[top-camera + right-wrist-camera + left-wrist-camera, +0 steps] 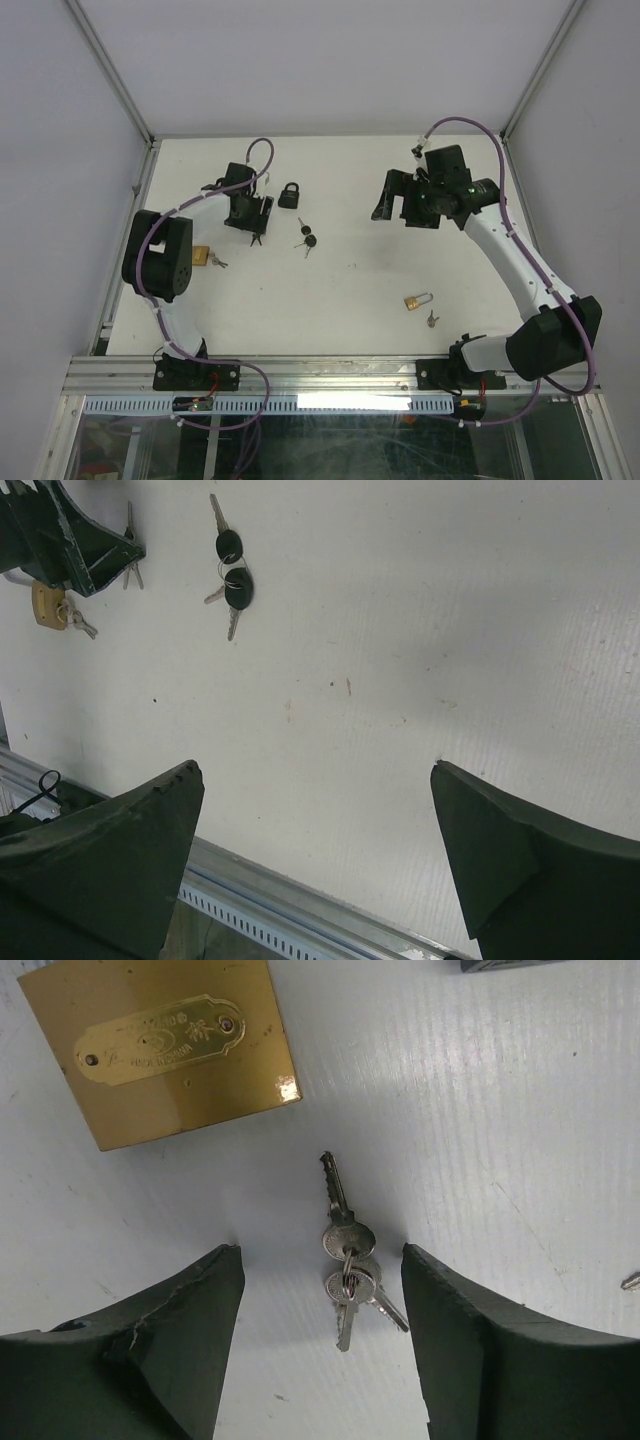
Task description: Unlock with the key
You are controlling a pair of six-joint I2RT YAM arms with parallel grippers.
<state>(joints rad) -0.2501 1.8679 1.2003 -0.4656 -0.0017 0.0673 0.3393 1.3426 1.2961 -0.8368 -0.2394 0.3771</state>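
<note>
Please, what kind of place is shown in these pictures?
Probably a robot test cell in a lab: a white table enclosed by plain panels on aluminium posts, with padlocks and keys laid out.

White table (350, 290), mixed metals
Brass-gold padlock (160, 1050), silver keys (347, 1250) — black padlock (290, 195), black-headed keys (232, 565), dark green fingers (150, 1350).

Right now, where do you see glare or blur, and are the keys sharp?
Left wrist view: a glare spot on the brass padlock, at its lower corner; the silver keys are sharp. Right wrist view: the black-headed keys are small but clear. Top view: even light on the table.
</note>
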